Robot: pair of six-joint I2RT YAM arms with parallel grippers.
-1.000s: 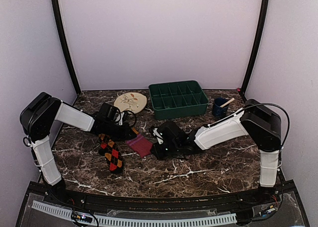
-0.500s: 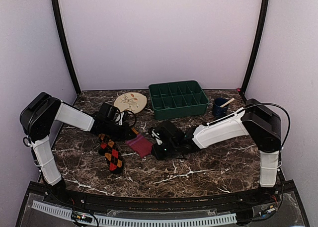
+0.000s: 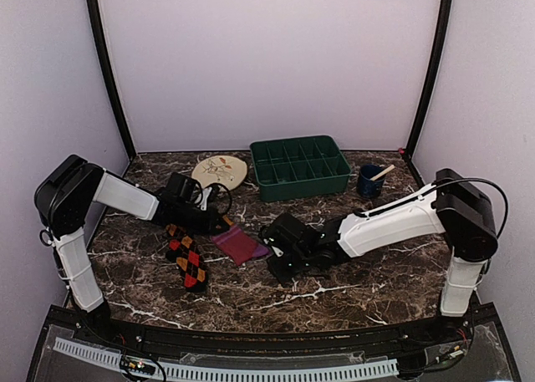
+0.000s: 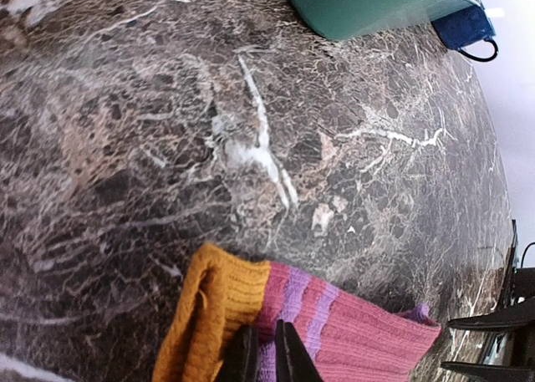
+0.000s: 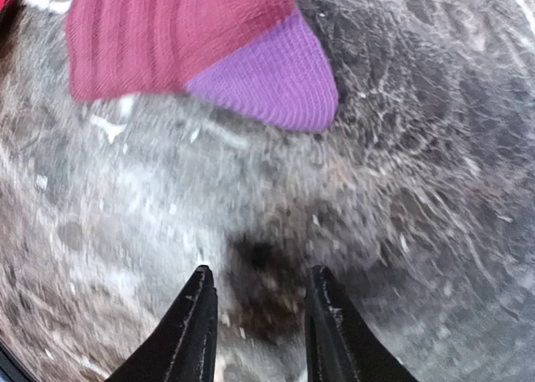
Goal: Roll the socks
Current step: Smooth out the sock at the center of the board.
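A pink and purple striped sock (image 3: pixel 238 243) with an orange cuff (image 4: pixel 209 311) lies flat on the marble table. My left gripper (image 4: pixel 263 355) is shut on this sock just beside the cuff; in the top view it sits at the sock's far left end (image 3: pixel 219 223). My right gripper (image 5: pixel 255 315) is open and empty, low over bare table a little short of the sock's purple toe (image 5: pixel 272 85); in the top view it is at the sock's right (image 3: pixel 274 259). An orange, red and black argyle sock (image 3: pixel 187 257) lies flat to the left.
A green compartment tray (image 3: pixel 301 166) stands at the back centre. A cream plate (image 3: pixel 220 171) lies at the back left. A blue cup (image 3: pixel 369 181) with a wooden stick stands at the back right. The cup also shows in the left wrist view (image 4: pixel 468 27).
My right gripper has drawn back to the right and nearer, away from the sock's toe end, which now shows purple. The left gripper has stayed on the sock.
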